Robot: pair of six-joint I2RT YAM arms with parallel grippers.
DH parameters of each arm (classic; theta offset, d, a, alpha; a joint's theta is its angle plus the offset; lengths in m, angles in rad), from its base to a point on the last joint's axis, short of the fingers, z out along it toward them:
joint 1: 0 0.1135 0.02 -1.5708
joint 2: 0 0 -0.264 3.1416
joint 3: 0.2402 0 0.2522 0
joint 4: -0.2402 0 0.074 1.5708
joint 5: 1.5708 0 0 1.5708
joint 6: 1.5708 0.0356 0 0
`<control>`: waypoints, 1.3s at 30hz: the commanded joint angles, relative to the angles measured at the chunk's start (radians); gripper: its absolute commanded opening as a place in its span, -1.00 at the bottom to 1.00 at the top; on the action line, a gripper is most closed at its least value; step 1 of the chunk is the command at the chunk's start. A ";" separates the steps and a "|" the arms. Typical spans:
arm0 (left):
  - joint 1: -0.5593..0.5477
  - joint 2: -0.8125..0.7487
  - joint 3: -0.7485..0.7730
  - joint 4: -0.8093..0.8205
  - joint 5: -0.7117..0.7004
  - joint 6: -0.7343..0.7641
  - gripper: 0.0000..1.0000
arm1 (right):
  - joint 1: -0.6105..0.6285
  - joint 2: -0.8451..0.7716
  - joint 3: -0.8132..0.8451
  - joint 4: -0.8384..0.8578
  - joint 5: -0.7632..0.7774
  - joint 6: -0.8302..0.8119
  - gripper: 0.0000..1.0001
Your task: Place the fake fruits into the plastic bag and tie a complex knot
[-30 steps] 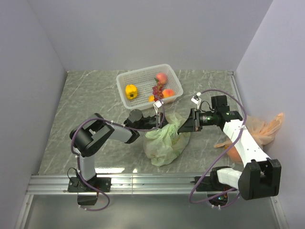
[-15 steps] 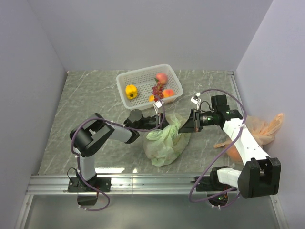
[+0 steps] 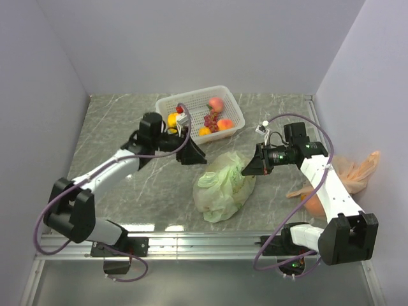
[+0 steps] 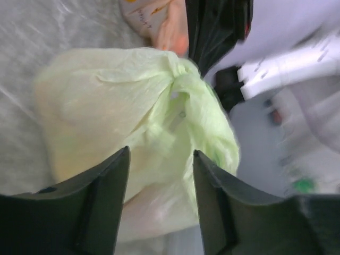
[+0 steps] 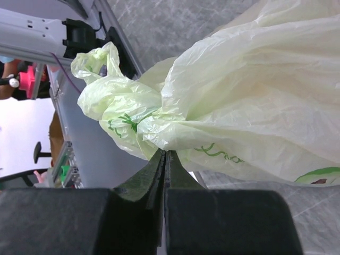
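The plastic bag (image 3: 223, 188) lies bulging mid-table, pale green; its contents are hidden. Its knot (image 5: 133, 125) is a bunched twist with a loose handle end (image 5: 98, 64). My right gripper (image 3: 245, 169) is shut, its tips (image 5: 164, 153) pinching the bag's film just below the knot. My left gripper (image 3: 196, 156) hovers open between basket and bag, clear of the bag (image 4: 122, 106), with nothing between its fingers (image 4: 114, 180). Fake fruits rest in the basket: a yellow one (image 3: 172, 119), peaches (image 3: 215, 103), grapes (image 3: 209, 120).
The white lattice basket (image 3: 191, 102) stands at the back centre. A peach-orange bag (image 3: 347, 175) lies at the right wall beside the right arm. Side walls close in left and right; a metal rail runs along the near edge.
My left gripper opened, let go of the bag and swung back and left toward the basket. The right gripper stays shut at the bag, which has shifted slightly.
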 commanded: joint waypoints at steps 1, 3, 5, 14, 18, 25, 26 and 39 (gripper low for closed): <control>0.022 -0.057 0.237 -0.797 0.119 0.807 0.23 | 0.000 -0.016 0.051 -0.037 0.017 -0.042 -1.00; 0.022 -0.043 0.289 -1.022 0.120 0.886 0.28 | 0.003 -0.013 0.063 -0.046 0.022 -0.050 -1.00; 0.013 -0.028 0.345 -1.126 0.113 0.962 0.76 | 0.004 -0.010 0.074 -0.057 0.028 -0.055 -1.00; -0.155 0.014 0.421 -1.170 -0.070 0.995 0.87 | 0.013 -0.010 0.097 -0.057 0.046 -0.053 -1.00; -0.208 0.041 0.419 -1.085 -0.146 0.943 0.70 | 0.016 -0.008 0.102 -0.065 0.043 -0.062 -1.00; -0.215 0.065 0.388 -1.036 -0.206 0.935 -0.68 | 0.013 -0.004 0.132 -0.157 0.040 -0.148 -1.00; -0.212 0.054 0.381 -1.039 -0.211 0.935 -0.91 | 0.010 -0.002 0.149 -0.175 0.039 -0.185 -1.00; 0.025 -0.086 0.165 -1.125 -0.323 0.872 -0.99 | -0.175 0.033 0.195 -0.430 0.100 -0.498 -1.00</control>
